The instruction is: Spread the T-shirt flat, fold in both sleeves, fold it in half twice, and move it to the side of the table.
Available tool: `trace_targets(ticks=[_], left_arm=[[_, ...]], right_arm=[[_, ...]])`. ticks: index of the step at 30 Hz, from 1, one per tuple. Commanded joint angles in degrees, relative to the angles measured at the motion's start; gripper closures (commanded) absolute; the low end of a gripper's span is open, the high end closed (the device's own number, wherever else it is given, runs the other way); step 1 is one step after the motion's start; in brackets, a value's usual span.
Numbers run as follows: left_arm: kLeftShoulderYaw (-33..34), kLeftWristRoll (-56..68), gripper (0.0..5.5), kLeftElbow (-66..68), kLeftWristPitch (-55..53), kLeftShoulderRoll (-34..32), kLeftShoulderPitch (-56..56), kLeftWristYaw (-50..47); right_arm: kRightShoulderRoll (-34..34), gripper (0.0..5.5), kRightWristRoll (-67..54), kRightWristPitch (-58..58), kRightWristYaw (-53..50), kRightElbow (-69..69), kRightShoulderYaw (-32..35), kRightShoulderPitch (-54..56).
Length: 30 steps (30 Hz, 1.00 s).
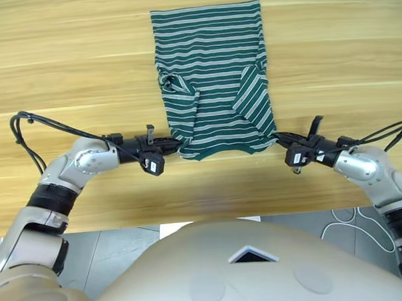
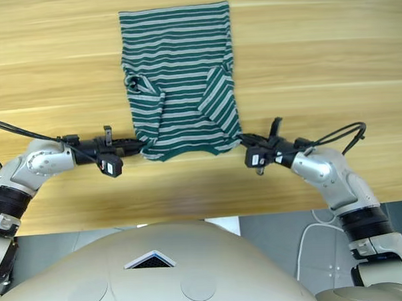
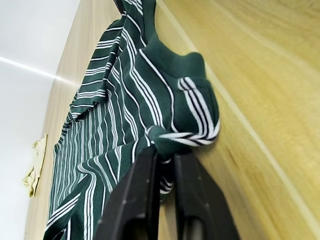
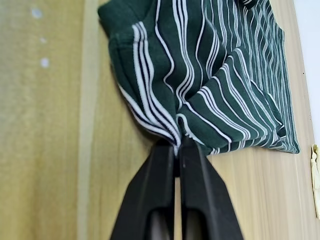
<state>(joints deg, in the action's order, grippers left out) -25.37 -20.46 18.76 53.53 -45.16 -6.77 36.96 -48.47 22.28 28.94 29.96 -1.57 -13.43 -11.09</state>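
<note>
Now my left fingers (image 3: 134,200) are clamped on the near left corner of the striped green T-shirt (image 1: 211,70), and my right fingers (image 4: 200,195) on its near right corner. It lies sleeves-in on the desk (image 1: 64,76).

The T-shirt (image 1: 210,63) is dark green with thin white stripes; my left gripper (image 3: 167,156) and right gripper (image 4: 176,146) are black; the table (image 1: 64,76) is light yellow wood grain

Silver arms (image 1: 88,162), black jaws, looping black cables (image 1: 27,118).

Grey floor (image 1: 119,254), white cable (image 1: 342,214) coiled there
</note>
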Motion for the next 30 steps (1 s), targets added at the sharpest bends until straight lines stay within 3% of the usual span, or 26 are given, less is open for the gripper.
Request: trace_targets(ticks=[1,13,18,30], left_arm=[[-0.3,1.8,5.46,-0.6,-0.7,-1.4,1.3,2.0],[1.0,5.4,5.46,-2.7,-1.0,-2.0,2.3,3.1],[2.9,19.8,5.46,-11.8,-0.8,-8.7,7.0,7.4],[8.0,38.2,5.46,-27.1,4.8,-23.7,25.1,15.0]], right_arm=[[-0.3,5.50,1.4,-0.8,0.8,0.3,-0.6,-1.5],[-1.8,5.50,-2.8,1.6,1.0,5.6,3.0,-5.0],[-5.7,5.50,-16.3,8.7,3.5,14.6,9.3,-13.2],[-10.3,5.50,-26.5,22.6,9.3,20.2,21.6,-31.8]])
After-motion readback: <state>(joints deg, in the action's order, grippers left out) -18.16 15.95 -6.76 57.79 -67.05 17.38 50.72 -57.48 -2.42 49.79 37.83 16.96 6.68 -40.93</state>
